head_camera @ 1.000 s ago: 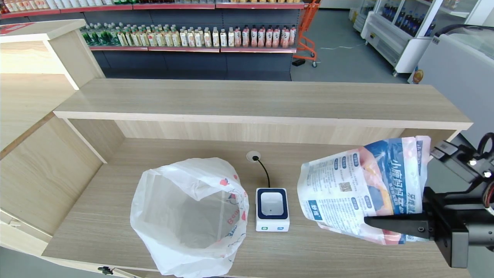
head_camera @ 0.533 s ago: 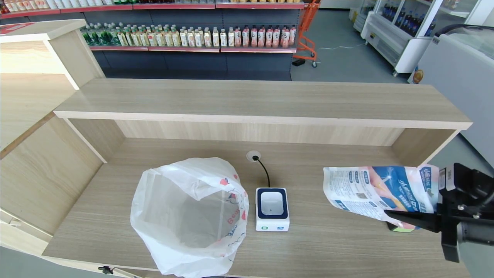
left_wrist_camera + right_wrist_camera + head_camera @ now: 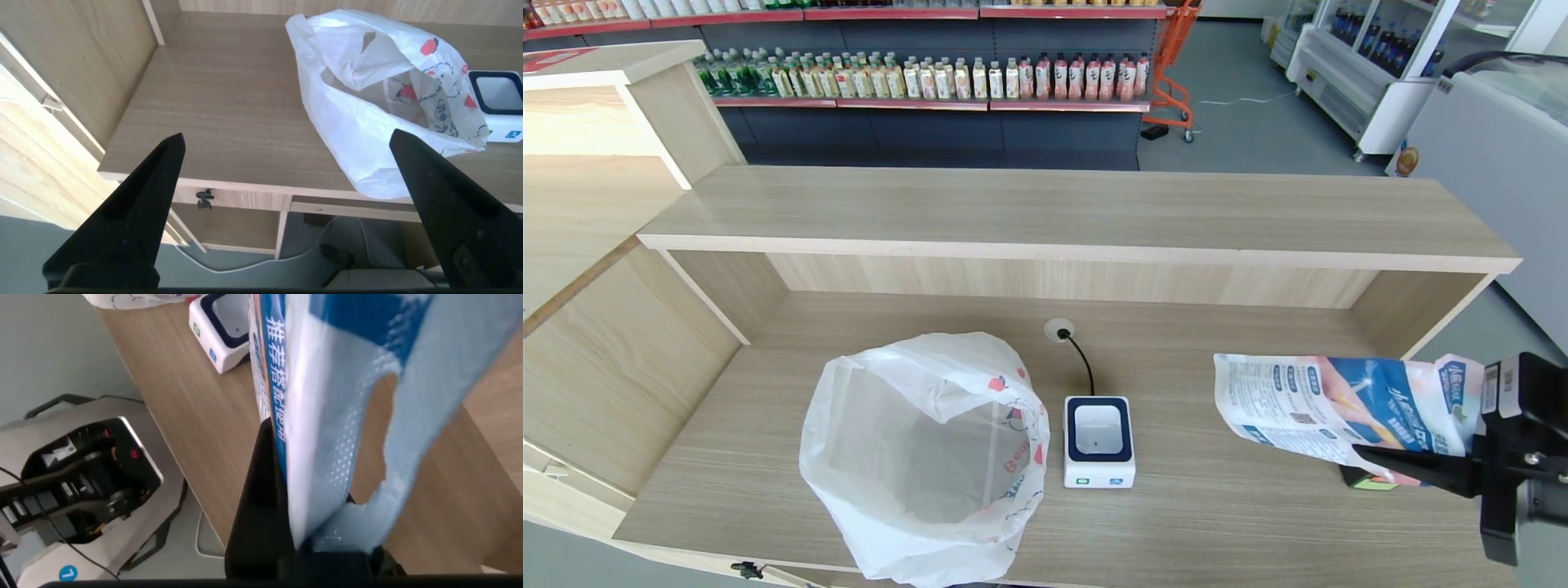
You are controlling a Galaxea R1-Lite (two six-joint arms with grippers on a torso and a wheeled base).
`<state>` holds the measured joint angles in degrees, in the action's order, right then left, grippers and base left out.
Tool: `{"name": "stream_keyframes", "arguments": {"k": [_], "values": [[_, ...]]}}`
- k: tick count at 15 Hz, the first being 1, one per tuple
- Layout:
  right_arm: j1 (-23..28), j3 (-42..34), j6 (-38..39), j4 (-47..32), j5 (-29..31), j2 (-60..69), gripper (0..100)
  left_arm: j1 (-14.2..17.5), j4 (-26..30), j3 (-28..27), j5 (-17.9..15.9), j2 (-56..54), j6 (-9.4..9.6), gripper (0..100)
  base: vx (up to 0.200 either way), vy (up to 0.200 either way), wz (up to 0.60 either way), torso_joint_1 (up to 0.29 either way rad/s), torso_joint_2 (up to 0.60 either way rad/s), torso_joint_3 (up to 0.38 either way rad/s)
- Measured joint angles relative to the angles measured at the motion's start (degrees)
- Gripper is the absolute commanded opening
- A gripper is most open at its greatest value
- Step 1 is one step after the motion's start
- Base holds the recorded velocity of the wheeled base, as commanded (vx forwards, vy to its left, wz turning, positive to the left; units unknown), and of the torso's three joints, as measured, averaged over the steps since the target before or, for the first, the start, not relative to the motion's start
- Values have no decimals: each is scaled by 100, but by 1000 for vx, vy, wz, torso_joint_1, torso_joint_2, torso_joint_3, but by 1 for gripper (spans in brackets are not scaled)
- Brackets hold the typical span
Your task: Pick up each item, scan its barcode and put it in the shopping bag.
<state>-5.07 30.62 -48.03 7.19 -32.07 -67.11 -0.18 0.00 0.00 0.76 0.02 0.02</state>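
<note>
A blue-and-white printed pouch (image 3: pixel 1331 402) hangs low over the right end of the wooden counter (image 3: pixel 1217 523), tilted with its printed back facing up. My right gripper (image 3: pixel 1390 467) is shut on the pouch's right edge, and in the right wrist view a dark finger (image 3: pixel 263 498) presses against the pouch (image 3: pixel 343 400). The white scanner (image 3: pixel 1099 442) sits mid-counter, left of the pouch. The white plastic shopping bag (image 3: pixel 923 457) stands with its mouth wide left of the scanner. My left gripper (image 3: pixel 288 143) is open, off the counter's front left, near the bag (image 3: pixel 384 90).
A black cable (image 3: pixel 1083 365) runs from the scanner to a hole in the counter. A raised wooden ledge (image 3: pixel 1078 212) walls the back, and side panels close both ends. A small green-and-dark thing (image 3: pixel 1372 483) shows under the pouch. Store shelves stand behind.
My right gripper has carried the pouch down and to the right, and the pouch has turned more edge-on to my head camera. The bag and scanner have not moved.
</note>
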Motion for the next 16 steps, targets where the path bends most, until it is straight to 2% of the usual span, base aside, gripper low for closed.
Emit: {"name": "stream_keyframes", "arguments": {"k": [4,8,11,16], "values": [[-24,20,889,-2,-27,51,0,5,0,0,-2,0,-68,100,0,200,0,8,-2,4],[-20,20,1196,-2,-5,-65,0,2,0,0,0,0,-106,100,0,200,0,-1,1,4],[-5,85,1117,27,44,-424,0,-4,0,0,2,0,-67,100,0,0,0,0,0,0],[4,116,52,200,46,-1193,0,0,0,0,2,0,-62,100,0,0,0,0,0,0]]}}
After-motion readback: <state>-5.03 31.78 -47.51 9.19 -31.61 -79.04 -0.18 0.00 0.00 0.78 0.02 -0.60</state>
